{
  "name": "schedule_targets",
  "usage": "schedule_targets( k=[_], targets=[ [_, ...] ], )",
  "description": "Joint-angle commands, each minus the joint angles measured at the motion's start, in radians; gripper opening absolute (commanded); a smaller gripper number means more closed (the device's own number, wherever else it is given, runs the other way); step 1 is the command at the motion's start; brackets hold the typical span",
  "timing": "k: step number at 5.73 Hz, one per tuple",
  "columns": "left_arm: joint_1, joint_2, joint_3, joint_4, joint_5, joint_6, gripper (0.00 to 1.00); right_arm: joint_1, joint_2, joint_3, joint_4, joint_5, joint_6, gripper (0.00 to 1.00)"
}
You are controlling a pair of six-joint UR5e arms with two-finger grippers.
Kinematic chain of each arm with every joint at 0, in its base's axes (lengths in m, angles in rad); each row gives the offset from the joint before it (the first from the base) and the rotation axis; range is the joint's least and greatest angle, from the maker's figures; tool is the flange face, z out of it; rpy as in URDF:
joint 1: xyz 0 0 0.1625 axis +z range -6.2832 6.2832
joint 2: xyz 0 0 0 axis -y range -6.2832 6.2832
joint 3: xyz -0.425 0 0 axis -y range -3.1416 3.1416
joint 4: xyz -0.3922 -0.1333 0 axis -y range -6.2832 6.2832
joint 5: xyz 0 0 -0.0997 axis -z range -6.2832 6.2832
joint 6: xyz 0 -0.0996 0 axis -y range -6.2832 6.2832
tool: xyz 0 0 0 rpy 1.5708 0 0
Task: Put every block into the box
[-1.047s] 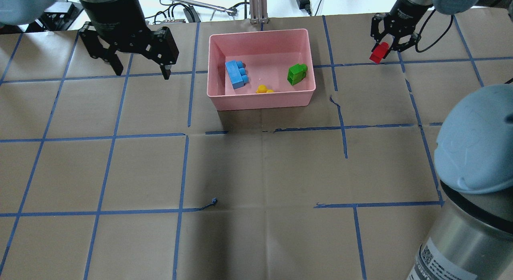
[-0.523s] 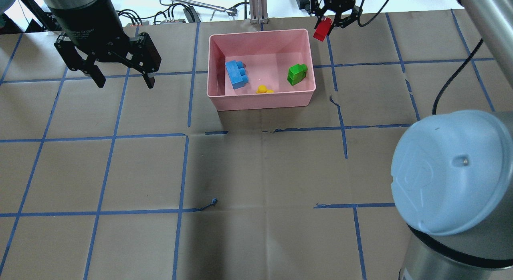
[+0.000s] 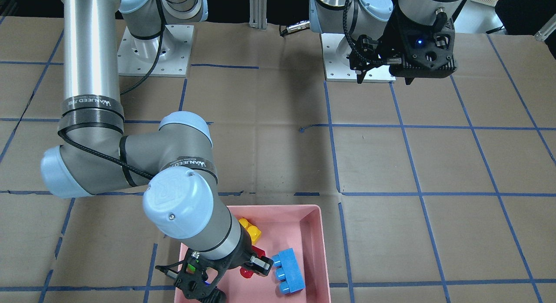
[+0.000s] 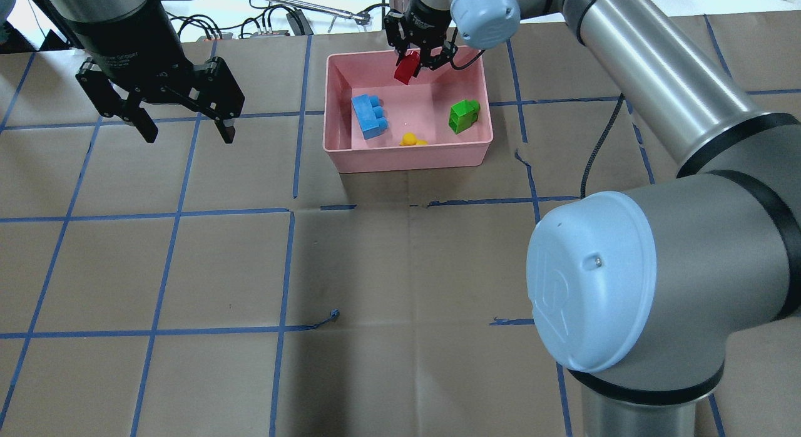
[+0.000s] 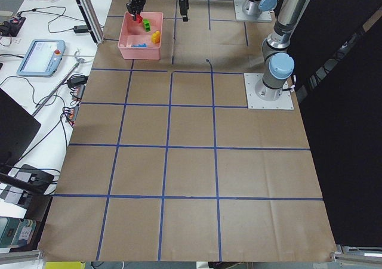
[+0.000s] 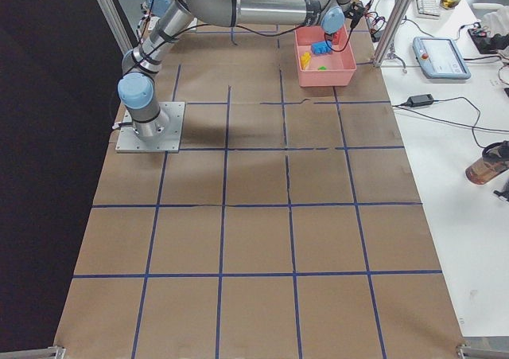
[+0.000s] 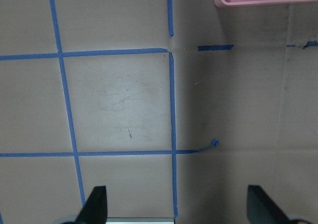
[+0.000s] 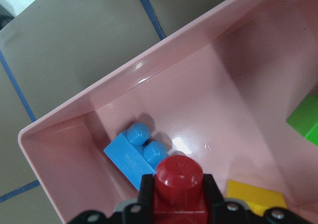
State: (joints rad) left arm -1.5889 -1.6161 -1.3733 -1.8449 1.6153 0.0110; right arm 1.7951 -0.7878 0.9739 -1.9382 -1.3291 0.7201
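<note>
1. The table [image 4: 400, 268] is covered in matt brown paper, creased, and marked into squares by blue tape [image 4: 175, 215].
2. My right arm [image 4: 657, 67] reaches long across the table to the far middle. Its tube is smooth bare metal and its joint caps are rounded pale blue plastic.
3. My left gripper [image 4: 189, 133] hangs over bare paper, left of the box and well apart from it. It points straight down with its black fingers spread wide and nothing between them.
4. The box [image 4: 407, 155] is a glossy pink plastic tray with sloped walls and rounded corners, at the far middle.
5. The blue block [image 4: 369, 116], with three studs, lies on the box floor at the left.
6. The green block [image 4: 463, 116] lies on the floor at the right.
7. The yellow block [image 4: 412, 139] lies against the near wall.
8. My right gripper [image 4: 418, 64] is clamped on the red block [image 4: 407, 68]. The block is tilted, over the far part of the box's inside.
</note>
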Motion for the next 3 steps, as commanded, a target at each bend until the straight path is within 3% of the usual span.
schedule_targets(
  k=[1, 3],
  targets=[
    [0.000, 0.010, -0.006, 0.007, 0.003, 0.001, 1.00, -0.012, 0.004, 0.028, -0.009, -0.036, -0.042, 0.99],
    [-0.006, -0.002, -0.004, 0.004, 0.009, 0.000, 1.00, -0.083, -0.017, 0.035, 0.023, -0.062, -0.175, 0.99]
  ],
)
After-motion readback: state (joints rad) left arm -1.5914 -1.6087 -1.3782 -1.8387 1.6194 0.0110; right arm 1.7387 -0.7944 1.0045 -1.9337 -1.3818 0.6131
